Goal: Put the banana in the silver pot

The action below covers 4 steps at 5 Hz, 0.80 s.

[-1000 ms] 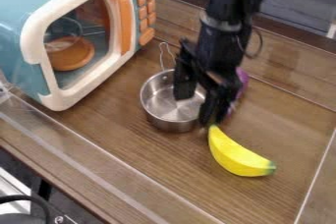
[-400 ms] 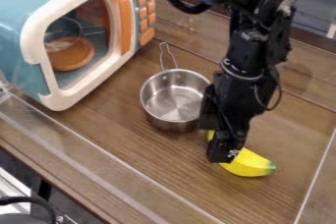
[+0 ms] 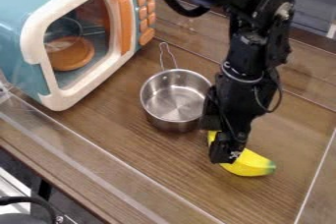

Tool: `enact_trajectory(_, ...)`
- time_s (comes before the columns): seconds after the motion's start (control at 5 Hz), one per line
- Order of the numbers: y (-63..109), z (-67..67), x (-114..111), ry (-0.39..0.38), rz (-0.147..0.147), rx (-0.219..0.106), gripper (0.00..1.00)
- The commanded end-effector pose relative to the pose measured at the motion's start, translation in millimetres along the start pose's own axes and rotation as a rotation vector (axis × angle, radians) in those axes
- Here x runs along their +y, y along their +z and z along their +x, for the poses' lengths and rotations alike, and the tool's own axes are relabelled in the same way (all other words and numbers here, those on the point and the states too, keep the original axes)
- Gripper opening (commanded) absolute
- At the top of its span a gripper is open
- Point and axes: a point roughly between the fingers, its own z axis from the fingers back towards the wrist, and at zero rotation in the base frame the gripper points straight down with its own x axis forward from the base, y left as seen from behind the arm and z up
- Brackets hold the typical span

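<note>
The yellow banana [image 3: 252,165] lies on the wooden table at the front right, its dark green tip pointing right. My black gripper [image 3: 225,151] points straight down over the banana's left end, with its jaws open around that end. Whether the fingers touch the banana I cannot tell. The arm hides the banana's left part. The silver pot [image 3: 174,99] stands empty just left of the arm, with its thin wire handle reaching towards the back.
A toy microwave [image 3: 73,33] with an orange dish behind its window fills the back left. The table runs on below the banana. A clear barrier strip lies along the front left.
My gripper has swung from over the pot's right rim down and to the right onto the banana's left end, rolling at the wrist. The pot and banana have stayed put.
</note>
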Motion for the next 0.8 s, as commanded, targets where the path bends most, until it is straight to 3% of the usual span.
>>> enact_trajectory(0.0, 3.0, 6.6, -0.6, -0.009, 0.017, -0.034, 1.00)
enact_trajectory(0.6, -8.4, 15.3, 0.4, 0.005, 0.015, -0.050, 1.00)
